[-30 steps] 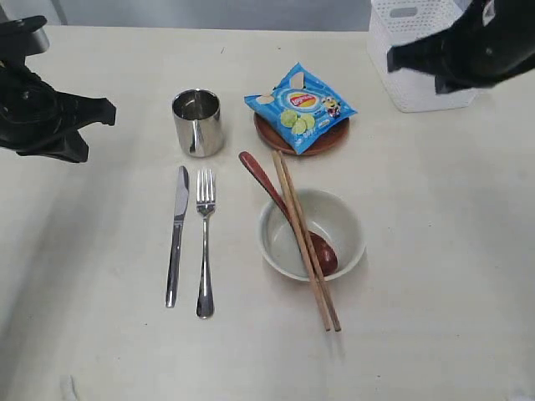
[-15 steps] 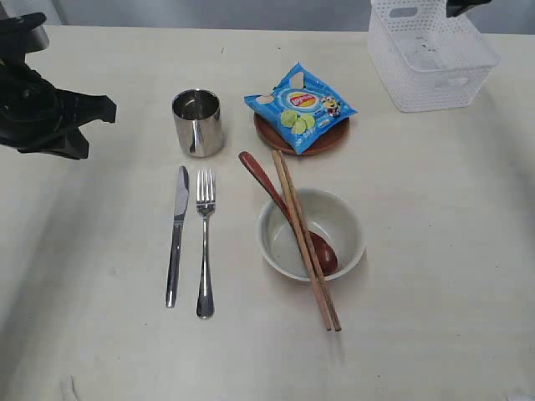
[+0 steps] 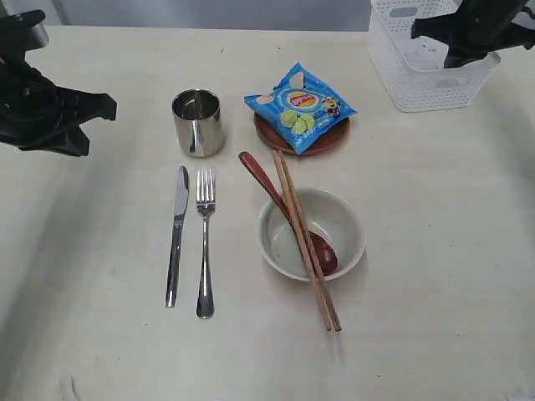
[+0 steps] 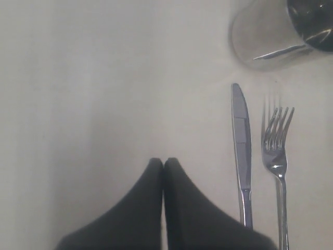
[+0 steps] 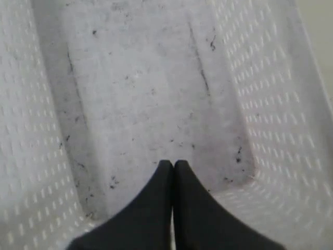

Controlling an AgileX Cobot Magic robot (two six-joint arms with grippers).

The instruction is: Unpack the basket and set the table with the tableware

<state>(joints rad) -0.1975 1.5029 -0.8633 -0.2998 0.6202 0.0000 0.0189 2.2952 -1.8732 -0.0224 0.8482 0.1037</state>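
the left pincer (image 4: 164, 162) is clenched with nothing in its grip, hovering over the table (image 3: 75, 267). just off to one side of it lie the knife (image 4: 240, 156) and then the fork (image 4: 276, 151), side by side, with the steel cup (image 4: 265, 36) standing beyond their tips. the right pincer (image 5: 173, 164) is clenched on nothing too, hanging over the basket (image 5: 135, 94), whose scuffed floor lies below it. well apart from that pincer, toward the left one, the wooden spoon (image 3: 259, 175) rests in the bowl (image 3: 351, 242) with the chopsticks (image 3: 326, 305) across its rim. the chip bag (image 3: 301, 104) lies on the small plate (image 3: 326, 140).
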